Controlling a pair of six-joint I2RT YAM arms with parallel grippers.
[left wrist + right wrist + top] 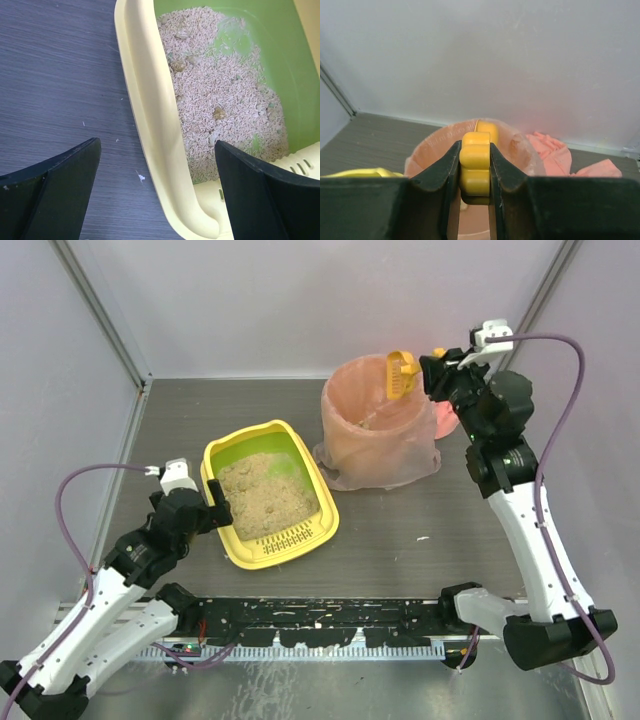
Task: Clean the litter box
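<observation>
Along the left long rim of the litter box (285, 543), the left end effector (212, 502) is spread wide, a finger on either side of the wall; it is the nearer arm. The box's long axis runs away from the bases, and beige litter (265, 495) with some clumps fills it. Right of the box stands the pink-bagged bin (380, 450), contents unclear. The right end effector (425, 375) pinches the yellow scoop (401, 373) over the bin's mouth.

**Litter box (285, 543) upright, skewed, partly bare inside**

Rectangular yellow tray, rounded corners, green inner wall. Flat on the table (420, 510), at 9 o'clock from its centre. Long axis 11 to 5 o'clock, slotted ledge at 5. Beige litter (265, 495) with small clumps, green floor showing in patches.
</observation>
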